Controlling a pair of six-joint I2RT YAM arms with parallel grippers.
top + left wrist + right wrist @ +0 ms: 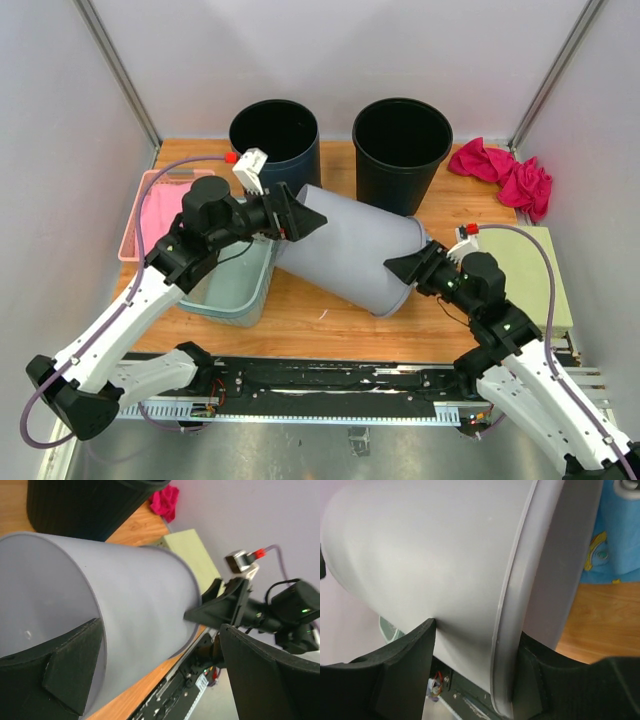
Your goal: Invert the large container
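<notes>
1. Two bins stand upright at the back of the table (320,325): a dark blue bin (275,135) and a black bin (402,145). Inside both I see only dark.
2. A pink basket (133,225) sits at the left edge. A see-through green tub (240,300) is just beside it, under the left arm. I cannot tell what is in them.
3. The large container (350,250) lies on its side in the middle, in front of the two bins.
4. Its long way runs from back left to front right. The wide open mouth points at the right arm. The flat bottom points at the left arm.
5. The right tool (402,268) pinches the mouth's rim, one finger inside and one outside.
6. The left tool (295,218) is spread wide at the bottom end. One finger is on the flat bottom. The other is off the wall.
</notes>
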